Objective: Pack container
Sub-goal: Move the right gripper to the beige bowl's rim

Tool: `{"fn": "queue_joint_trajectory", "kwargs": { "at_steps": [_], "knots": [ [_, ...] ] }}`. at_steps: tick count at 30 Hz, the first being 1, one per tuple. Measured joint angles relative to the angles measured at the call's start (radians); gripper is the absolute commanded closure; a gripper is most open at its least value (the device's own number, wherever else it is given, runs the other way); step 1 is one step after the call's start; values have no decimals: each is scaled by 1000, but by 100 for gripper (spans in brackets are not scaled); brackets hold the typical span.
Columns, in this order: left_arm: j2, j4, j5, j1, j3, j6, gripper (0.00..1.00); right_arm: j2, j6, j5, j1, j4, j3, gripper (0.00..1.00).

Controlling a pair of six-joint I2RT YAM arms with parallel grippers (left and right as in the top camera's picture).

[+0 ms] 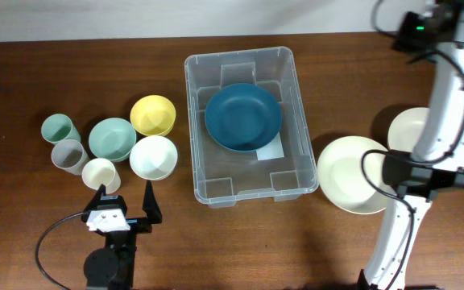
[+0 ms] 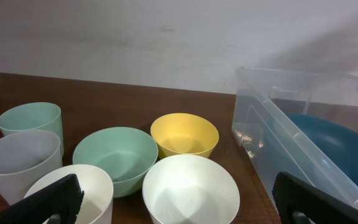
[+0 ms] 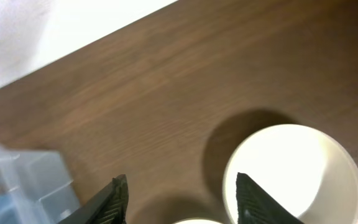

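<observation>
Container left of our right gripper, long axis pointing away from us.
We see it and our left gripper spread, empty; cream plate beside container sits nearer our right.

No legible text, brand, number or sign found. White label on base of large clear rectangular plastic container, toward right wall: nothing readable.
</observation>
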Motion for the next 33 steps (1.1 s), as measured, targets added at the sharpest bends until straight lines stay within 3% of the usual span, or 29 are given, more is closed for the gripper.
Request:
{"fn": "queue_joint_trajectory", "kwargs": {
  "at_steps": [10,19,22,26,33],
  "knots": [
    [0,0,0,0,0,0,0,-30,-19,-4,-235,0,0,47],
    [0,0,0,0,0,0,0,-386,-56,-8,-377,0,-60,48],
    [0,0,0,0,0,0,0,-585,-80,-6,-427,10,-227,48],
    [0,0,0,0,0,0,0,-717,-101,17,-449,1,-508,44],
    [0,0,0,0,0,0,0,-769,-97,59,-510,1,-973,39]
  ]
}}
